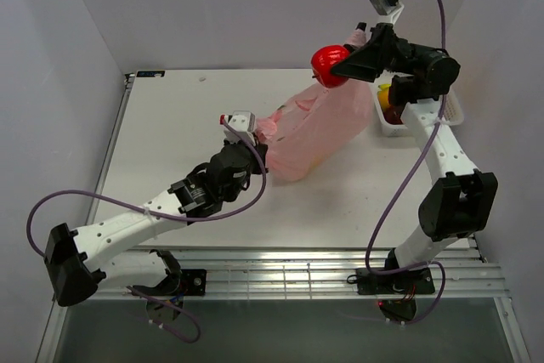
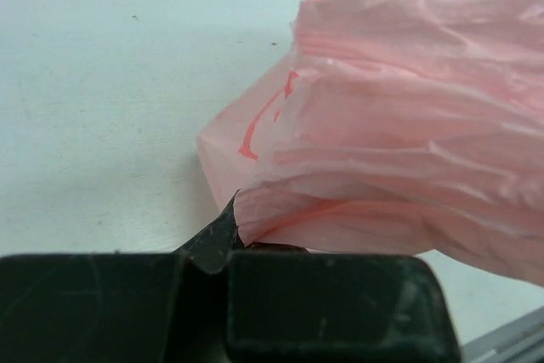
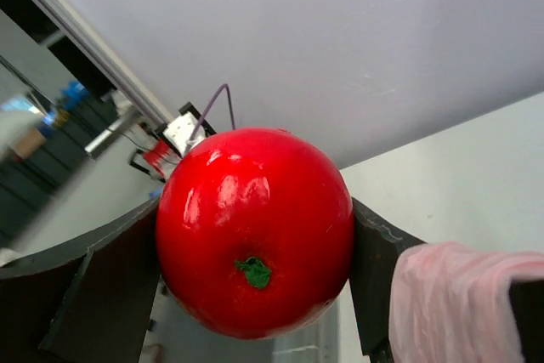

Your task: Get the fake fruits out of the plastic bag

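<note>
Now: red fruit clear of bag

Right claw is clamped on the red fruit, high above the plastic bag. Left claw is pinched together on the bag's edge, low over the worktop. Next, likely: set the fruit down and release. White basket holds yellow and red pieces; bag contents unclear.

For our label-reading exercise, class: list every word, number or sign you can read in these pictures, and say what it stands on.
No text can be read anywhere.
On the pink plastic bag: red and green printed marks, creased; no legible word.
On the small dark strip at the far edge of the table: too small to read.
On the red apple: no label.
</note>
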You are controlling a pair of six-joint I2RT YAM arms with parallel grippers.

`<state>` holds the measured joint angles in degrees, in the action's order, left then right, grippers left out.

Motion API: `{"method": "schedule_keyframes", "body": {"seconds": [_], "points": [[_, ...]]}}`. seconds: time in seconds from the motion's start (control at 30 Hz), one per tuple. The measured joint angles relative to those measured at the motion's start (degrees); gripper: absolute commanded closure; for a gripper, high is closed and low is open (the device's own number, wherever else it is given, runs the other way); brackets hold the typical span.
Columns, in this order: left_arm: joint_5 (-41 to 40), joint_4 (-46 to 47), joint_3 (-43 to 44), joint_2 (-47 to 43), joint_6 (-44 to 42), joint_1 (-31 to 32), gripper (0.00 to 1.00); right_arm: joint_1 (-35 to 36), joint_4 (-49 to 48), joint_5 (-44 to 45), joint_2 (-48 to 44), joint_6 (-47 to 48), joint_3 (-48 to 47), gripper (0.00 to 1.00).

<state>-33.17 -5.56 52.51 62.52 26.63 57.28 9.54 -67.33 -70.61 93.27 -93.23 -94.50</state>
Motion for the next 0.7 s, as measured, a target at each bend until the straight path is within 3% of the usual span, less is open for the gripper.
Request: {"method": "schedule_keyframes", "body": {"seconds": [0.13, 0.3, 0.47, 0.7], "points": [[-1.0, -1.6, 1.9, 5.0, 0.9, -2.8, 1.00, 1.0, -3.8, 0.0, -0.7, -6.2, 11.5, 0.92], [0.5, 0.1, 4.4, 9.3, 1.3, -7.1, 1.00, 7.8, -0.1, -0.3, -5.7, 0.8, 26.2, 0.92], [2.2, 2.4, 10.0, 12.7, -0.2, -8.0, 1.00, 15.9, 14.7, 2.3, -14.4, 16.7, 35.0, 0.92], [3.7, 4.1, 13.3, 14.0, -0.9, -10.5, 1.00, 19.2, 39.6, 7.7, -25.9, 38.6, 34.8, 0.92]]}}
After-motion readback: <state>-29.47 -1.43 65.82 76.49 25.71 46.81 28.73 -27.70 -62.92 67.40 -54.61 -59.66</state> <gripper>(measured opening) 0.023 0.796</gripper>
